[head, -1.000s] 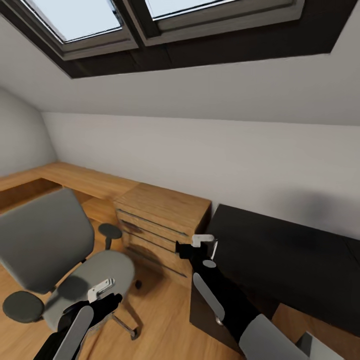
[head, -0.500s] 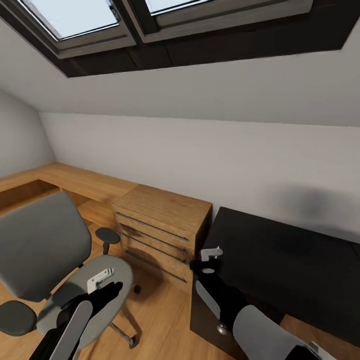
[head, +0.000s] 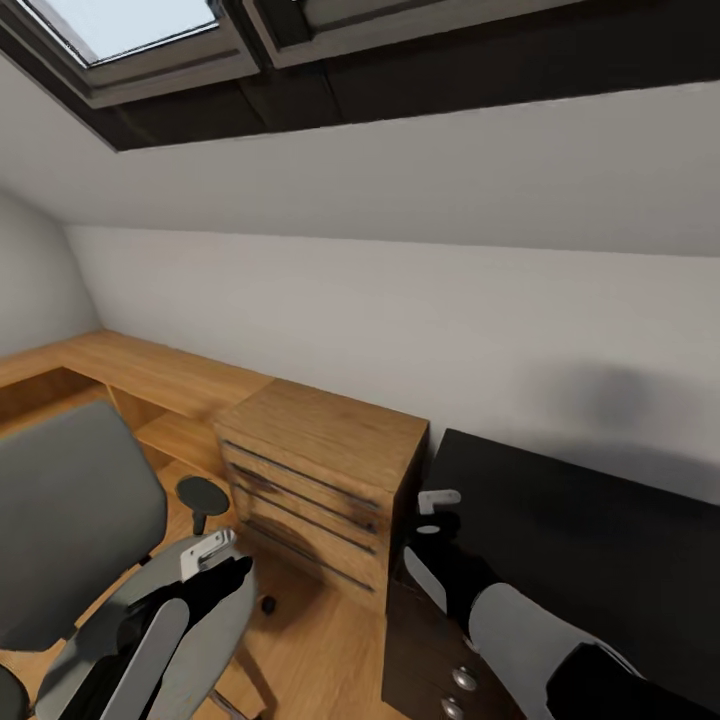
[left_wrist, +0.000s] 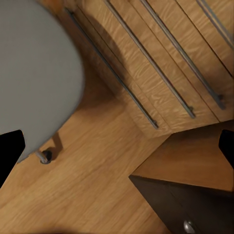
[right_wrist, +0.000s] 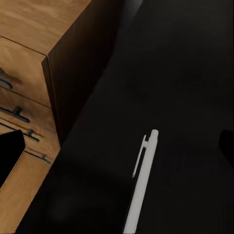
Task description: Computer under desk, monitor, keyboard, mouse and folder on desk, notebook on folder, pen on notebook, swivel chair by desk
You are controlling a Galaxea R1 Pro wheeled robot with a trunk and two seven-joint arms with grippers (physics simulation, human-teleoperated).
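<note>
The swivel chair [head: 70, 520], with grey seat and back, stands at the left; its seat [left_wrist: 34, 73] also appears in the left wrist view. My left gripper [head: 208, 558] hangs open above the seat's right edge, holding nothing. A black top [head: 590, 540], seemingly the desk's, spreads at the right; its legs and back panel are hidden. My right gripper [head: 436, 505] is open over that top's left end. In the right wrist view the white pen [right_wrist: 141, 187] lies flat on the black surface [right_wrist: 185, 73], below and between the spread fingers, untouched.
A light-wood drawer chest [head: 320, 470] stands between chair and black top, against the white wall. A low wooden shelf [head: 130, 375] runs along the left wall. Dark drawers with round knobs [head: 462, 680] sit under the black top's near edge. Wood floor [left_wrist: 97, 185] lies between the furniture.
The whole head view has shifted, so the camera moved. My right gripper has drawn back from the chest's corner to over the black top's left end. The left gripper stays over the chair seat.
</note>
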